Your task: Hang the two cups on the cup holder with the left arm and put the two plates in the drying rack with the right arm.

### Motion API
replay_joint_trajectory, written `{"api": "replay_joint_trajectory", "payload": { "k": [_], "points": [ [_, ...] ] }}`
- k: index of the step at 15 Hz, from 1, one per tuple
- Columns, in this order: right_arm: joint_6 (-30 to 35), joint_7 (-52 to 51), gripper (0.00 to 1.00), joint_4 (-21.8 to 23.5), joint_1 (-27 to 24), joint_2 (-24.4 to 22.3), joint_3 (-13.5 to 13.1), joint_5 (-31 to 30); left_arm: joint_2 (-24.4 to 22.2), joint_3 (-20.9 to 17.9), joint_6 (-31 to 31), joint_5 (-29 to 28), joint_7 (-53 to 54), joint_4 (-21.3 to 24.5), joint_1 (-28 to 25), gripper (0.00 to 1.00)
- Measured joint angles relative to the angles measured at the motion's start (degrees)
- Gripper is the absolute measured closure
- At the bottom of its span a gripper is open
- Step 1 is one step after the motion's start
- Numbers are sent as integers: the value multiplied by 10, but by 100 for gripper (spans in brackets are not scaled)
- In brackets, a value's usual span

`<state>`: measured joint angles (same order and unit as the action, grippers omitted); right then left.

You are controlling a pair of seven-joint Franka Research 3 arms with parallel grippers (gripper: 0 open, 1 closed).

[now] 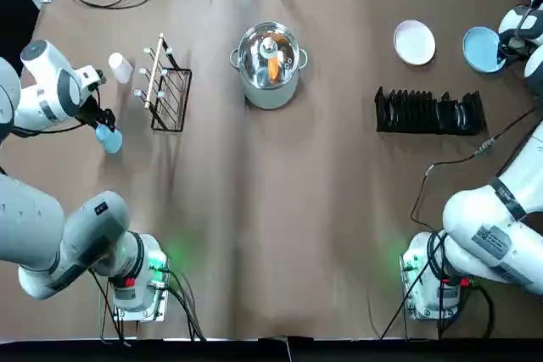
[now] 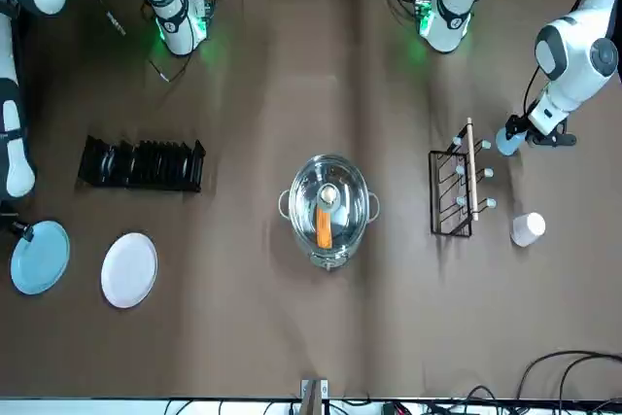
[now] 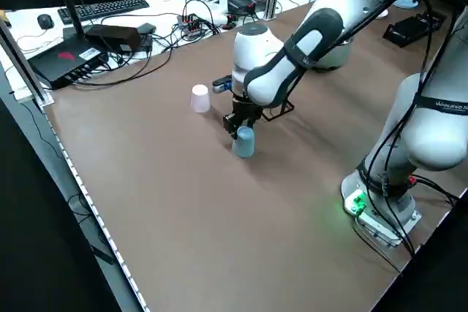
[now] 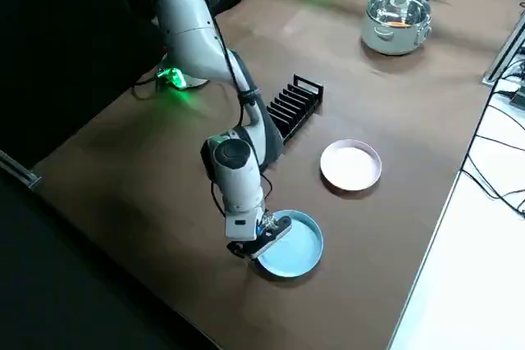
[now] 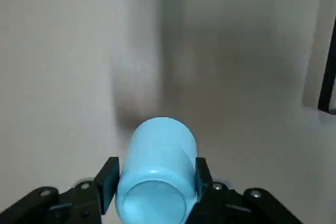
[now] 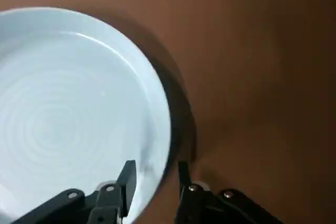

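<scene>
The left gripper (image 5: 156,182) clasps the light blue cup (image 5: 156,174) by its sides near the cup holder (image 1: 170,91), presumably to leave its mouth free for a peg, while the right gripper's parted fingers straddle the light blue plate's rim (image 6: 157,95) (likely for an edge grip).

Left claw (image 5: 155,184) closed inward — right claw (image 6: 157,184) partly open.

Light blue cup (image 5: 157,171), bottom up, between the left tool's (image 5: 153,187) fingertips.
</scene>
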<state>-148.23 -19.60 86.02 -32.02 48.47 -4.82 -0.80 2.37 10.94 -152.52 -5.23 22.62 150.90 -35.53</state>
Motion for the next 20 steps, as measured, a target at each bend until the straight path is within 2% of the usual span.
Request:
{"api": "replay_joint_trajectory", "payload": {
  "k": [5, 7, 9, 10, 13, 16, 18, 20],
  "points": [
    [0, -4, 60, 0, -3, 1, 2, 0, -1, 2, 3, 0, -4, -13, 0, 37],
    [1, -7, 62, 0, -5, 5, 2, 0, -6, 6, 38, 0, -20, -40, 0, 37],
    [0, -9, 73, 0, -6, 7, 6, 0, -15, 22, 115, 0, -59, -90, -1, 37],
    [0, -9, 73, -1, -7, 8, 11, 0, -21, 34, 162, 0, -85, -123, 0, 37],
    [-1, -9, 93, -8, -11, 7, 25, 4, -32, 76, 293, 1, -171, -230, 0, 37],
    [-1, -13, 93, -14, -11, 7, 32, 4, -33, 124, 401, 13, -287, -330, 1, 37],
    [10, -45, 97, -20, -8, 0, 38, 0, -31, 144, 407, 26, -339, -338, 2, 37],
    [59, -107, 97, -29, 6, -20, 40, -1, -24, 164, 407, 29, -383, -338, 2, 37]
  ]
}}
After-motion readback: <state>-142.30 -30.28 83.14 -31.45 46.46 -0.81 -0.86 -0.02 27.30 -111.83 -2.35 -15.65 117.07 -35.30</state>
